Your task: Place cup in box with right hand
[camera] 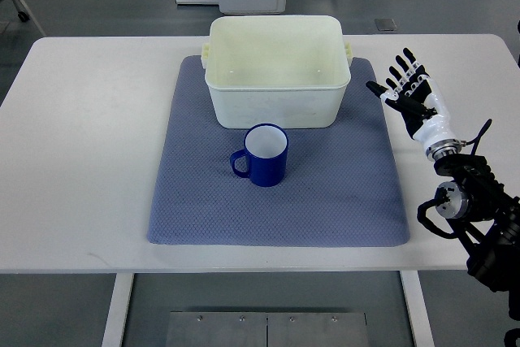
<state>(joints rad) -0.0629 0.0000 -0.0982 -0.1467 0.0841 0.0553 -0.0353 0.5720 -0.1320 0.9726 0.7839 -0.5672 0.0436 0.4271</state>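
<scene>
Right of the mat (pixel 341 201), the right robot hand (pixel 410 91) hovers with fingers spread (holding nothing), well apart from the cup (pixel 264 156).

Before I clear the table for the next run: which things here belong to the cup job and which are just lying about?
Belongs to the job:
blue enamel mug with white inside
cream plastic box
right hand, fingers spread, empty

Just there:
blue-grey quilted mat
white table

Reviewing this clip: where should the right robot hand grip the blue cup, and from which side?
Grip the blue cup around its body from the right. It stands upright, its handle points left, and the open right robot hand is already on that side.
</scene>
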